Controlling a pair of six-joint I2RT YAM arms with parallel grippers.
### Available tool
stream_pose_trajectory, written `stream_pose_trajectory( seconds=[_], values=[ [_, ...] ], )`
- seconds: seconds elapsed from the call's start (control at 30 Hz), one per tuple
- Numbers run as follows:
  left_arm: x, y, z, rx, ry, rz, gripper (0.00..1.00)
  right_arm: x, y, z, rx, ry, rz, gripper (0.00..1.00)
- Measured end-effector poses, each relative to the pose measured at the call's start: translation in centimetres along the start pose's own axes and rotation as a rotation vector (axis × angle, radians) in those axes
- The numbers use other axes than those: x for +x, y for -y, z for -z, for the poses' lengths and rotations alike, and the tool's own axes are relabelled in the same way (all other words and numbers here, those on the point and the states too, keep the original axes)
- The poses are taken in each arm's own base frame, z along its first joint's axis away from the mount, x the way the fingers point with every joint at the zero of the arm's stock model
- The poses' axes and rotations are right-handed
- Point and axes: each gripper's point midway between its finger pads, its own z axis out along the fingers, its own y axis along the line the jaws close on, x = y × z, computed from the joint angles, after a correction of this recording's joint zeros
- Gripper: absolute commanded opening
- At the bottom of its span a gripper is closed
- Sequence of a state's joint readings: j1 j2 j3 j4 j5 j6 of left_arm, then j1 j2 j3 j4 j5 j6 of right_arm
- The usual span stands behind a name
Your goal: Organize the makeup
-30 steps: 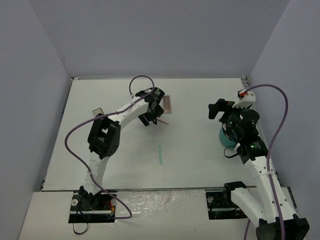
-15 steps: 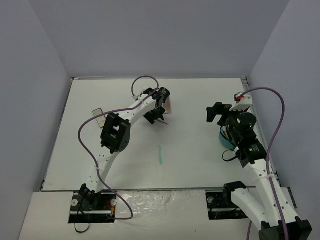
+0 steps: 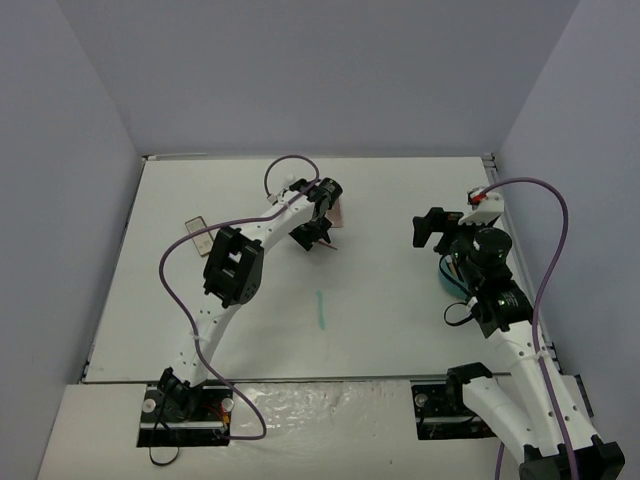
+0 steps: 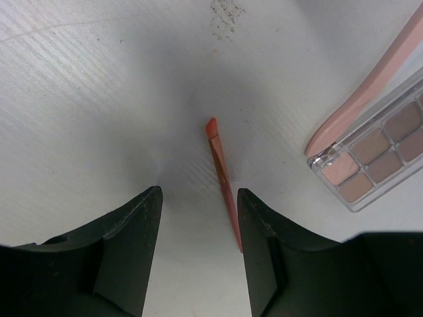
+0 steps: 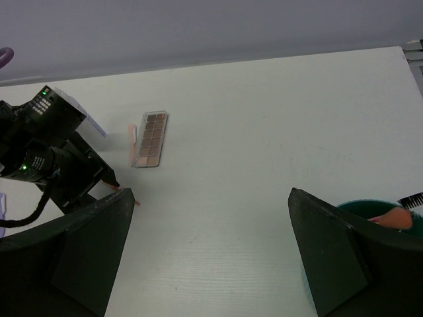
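1. The table (image 4: 99,99) is white, matt and finely ribbed.
2. The palette (image 4: 370,155) has a glossy clear plastic case and powdery matt pans.
3. The pink stick (image 4: 224,186) looks like smooth plastic.
4. The left gripper (image 4: 199,198) has fingers (image 4: 125,257) of matt black plastic.

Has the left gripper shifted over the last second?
Yes. The left gripper has edged rightward in the top view, closer to the palette.

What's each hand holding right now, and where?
Nothing. Left hand straddles the pink stick on the table, not clamped; right hand open, empty.
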State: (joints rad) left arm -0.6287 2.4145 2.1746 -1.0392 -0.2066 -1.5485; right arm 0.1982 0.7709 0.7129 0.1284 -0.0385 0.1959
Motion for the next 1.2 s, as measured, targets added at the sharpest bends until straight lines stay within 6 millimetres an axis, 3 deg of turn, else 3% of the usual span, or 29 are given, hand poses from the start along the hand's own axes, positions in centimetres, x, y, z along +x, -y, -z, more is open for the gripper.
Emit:
stream_pose_trajectory(
  seconds=[0.67, 1.2],
  values=[
    [0.3, -1.2, -0.5, -0.041, -0.002, -0.022, 0.37, -0.1, -0.2, 0.2, -0.002, 0.007, 0.004, 1.00],
    [-0.9, -7.9, -0.2, -0.071, 0.022, -0.197, 0.32, -0.1, -0.3, 0.2, -0.005, 0.007, 0.007, 1.00]
  ],
)
